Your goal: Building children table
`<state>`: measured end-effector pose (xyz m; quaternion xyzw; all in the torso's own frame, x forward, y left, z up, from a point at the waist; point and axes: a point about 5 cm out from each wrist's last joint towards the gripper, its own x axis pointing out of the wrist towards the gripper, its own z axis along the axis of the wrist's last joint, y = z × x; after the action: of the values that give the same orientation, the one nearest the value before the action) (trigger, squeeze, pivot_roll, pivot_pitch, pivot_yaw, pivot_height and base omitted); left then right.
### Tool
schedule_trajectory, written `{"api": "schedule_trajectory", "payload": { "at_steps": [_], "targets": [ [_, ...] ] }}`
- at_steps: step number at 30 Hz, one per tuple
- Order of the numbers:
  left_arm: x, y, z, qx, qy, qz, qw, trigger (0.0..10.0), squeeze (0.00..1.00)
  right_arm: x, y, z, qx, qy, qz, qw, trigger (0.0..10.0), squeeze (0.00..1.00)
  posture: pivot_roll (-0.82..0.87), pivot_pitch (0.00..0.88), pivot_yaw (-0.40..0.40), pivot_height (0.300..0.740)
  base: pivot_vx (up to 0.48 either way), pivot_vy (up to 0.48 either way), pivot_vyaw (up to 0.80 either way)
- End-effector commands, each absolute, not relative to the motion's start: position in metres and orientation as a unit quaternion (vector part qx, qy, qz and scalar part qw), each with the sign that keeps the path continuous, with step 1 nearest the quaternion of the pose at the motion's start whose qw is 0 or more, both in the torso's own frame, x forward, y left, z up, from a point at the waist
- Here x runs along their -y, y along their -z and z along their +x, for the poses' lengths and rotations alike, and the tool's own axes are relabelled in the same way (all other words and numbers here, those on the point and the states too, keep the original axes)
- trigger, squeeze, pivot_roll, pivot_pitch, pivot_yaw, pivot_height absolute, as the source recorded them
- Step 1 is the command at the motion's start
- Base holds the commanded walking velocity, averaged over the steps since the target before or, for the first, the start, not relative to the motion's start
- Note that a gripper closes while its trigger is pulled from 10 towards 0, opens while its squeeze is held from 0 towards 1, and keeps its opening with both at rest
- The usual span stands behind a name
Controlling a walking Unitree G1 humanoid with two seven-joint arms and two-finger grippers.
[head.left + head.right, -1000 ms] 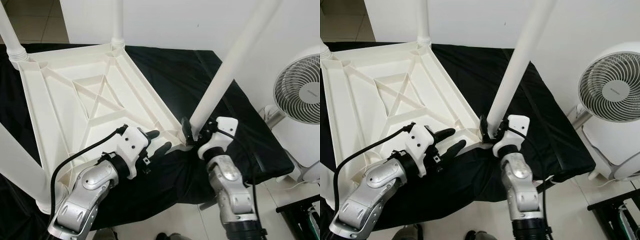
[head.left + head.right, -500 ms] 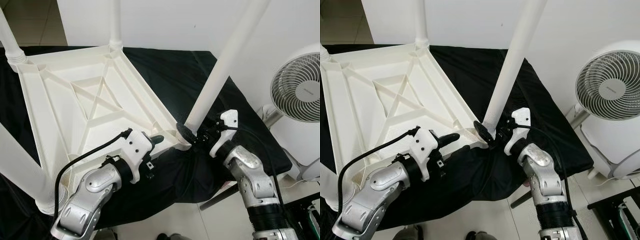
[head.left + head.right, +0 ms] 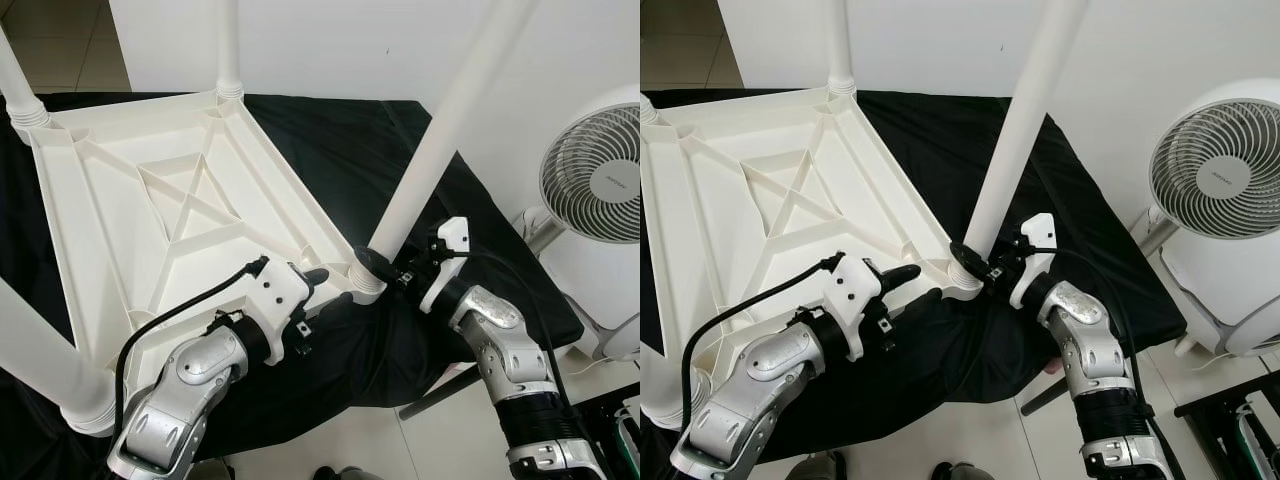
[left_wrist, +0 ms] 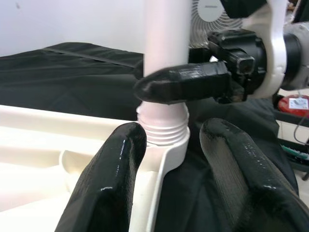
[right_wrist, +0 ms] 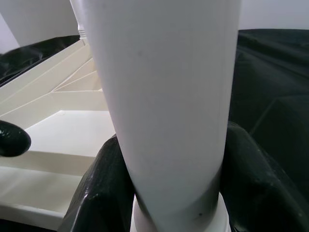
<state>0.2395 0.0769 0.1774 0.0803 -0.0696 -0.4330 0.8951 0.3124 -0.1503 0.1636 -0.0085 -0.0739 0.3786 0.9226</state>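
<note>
A white plastic table top [image 3: 110,210] lies upside down on a black cloth. A long white leg [image 3: 440,130] stands slanted with its threaded foot [image 4: 161,128] in the near right corner socket. My right gripper [image 3: 378,265] is shut on this leg just above the socket, one finger on each side [image 5: 104,183]. My left gripper [image 3: 318,285] is open at the same corner. One finger [image 4: 108,174] lies over the table's rim and the other sits over the cloth.
Three more white legs stand in the other corners: far middle [image 3: 229,45], far left [image 3: 15,75], near left [image 3: 40,360]. A white fan [image 3: 595,175] stands on the floor to the right. The black cloth [image 3: 400,140] covers the support up to its right edge.
The right gripper swung round the leg's foot and the foot dropped into the corner socket. My left gripper moved slightly to the right.
</note>
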Motion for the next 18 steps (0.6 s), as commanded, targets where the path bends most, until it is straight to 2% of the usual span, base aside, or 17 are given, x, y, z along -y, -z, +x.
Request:
{"api": "schedule_trajectory", "payload": {
  "at_steps": [1, 2, 4, 5, 7, 9, 12, 14, 18],
  "targets": [
    [-0.077, -0.175, 0.24, 0.06, 0.424, 0.072, 0.901, 10.0, 0.0, 0.157, -0.154, 0.312, 0.057, -0.357, -0.001, 0.932, 0.0, 0.0, 0.13, 0.141, -0.093, 0.74, 0.0, 0.0, 0.0],
    [-0.077, -0.174, 0.24, 0.057, 0.425, 0.068, 0.901, 10.0, 0.0, 0.159, -0.154, 0.313, 0.055, -0.343, 0.002, 0.938, 8.9, 0.0, 0.13, 0.141, -0.093, 0.74, 0.0, 0.0, 0.0],
    [-0.077, -0.174, 0.24, 0.057, 0.425, 0.068, 0.901, 10.0, 0.0, 0.159, -0.154, 0.313, 0.055, -0.343, 0.002, 0.938, 8.9, 0.0, 0.13, 0.141, -0.093, 0.74, 0.0, 0.0, 0.0],
    [-0.077, -0.174, 0.239, 0.057, 0.425, 0.068, 0.901, 10.0, 0.0, 0.161, -0.154, 0.313, 0.057, -0.324, 0.001, 0.944, 10.0, 0.0, 0.12, 0.147, -0.095, 0.74, 0.0, 0.0, 0.0],
    [-0.078, -0.174, 0.24, 0.057, 0.423, 0.069, 0.902, 10.0, 0.0, 0.162, -0.156, 0.313, 0.062, -0.296, -0.003, 0.953, 10.0, 0.0, 0.12, 0.147, -0.095, 0.74, 0.0, 0.0, 0.0],
    [-0.079, -0.173, 0.241, 0.057, 0.418, 0.085, 0.903, 10.0, 0.0, 0.162, -0.158, 0.312, 0.069, -0.232, 0.0, 0.97, 10.0, 0.0, 0.12, 0.157, -0.098, 0.74, 0.0, 0.0, 0.0],
    [-0.08, -0.172, 0.241, 0.057, 0.414, 0.091, 0.904, 10.0, 0.0, 0.162, -0.158, 0.311, 0.071, -0.212, -0.001, 0.975, 10.0, 0.0, 0.12, 0.157, -0.098, 0.74, 0.0, 0.0, 0.0],
    [-0.083, -0.17, 0.242, 0.049, 0.411, 0.092, 0.906, 10.0, 0.0, 0.152, -0.159, 0.301, 0.083, -0.156, 0.009, 0.984, 10.0, 0.0, 0.12, 0.159, -0.097, 0.74, 0.0, 0.0, 0.0],
    [-0.082, -0.17, 0.242, 0.049, 0.412, 0.09, 0.905, 10.0, 0.0, 0.142, -0.158, 0.297, 0.083, -0.121, 0.042, 0.988, 10.0, 0.0, 0.11, 0.159, -0.098, 0.74, 0.0, 0.0, 0.0]
  ]
}}
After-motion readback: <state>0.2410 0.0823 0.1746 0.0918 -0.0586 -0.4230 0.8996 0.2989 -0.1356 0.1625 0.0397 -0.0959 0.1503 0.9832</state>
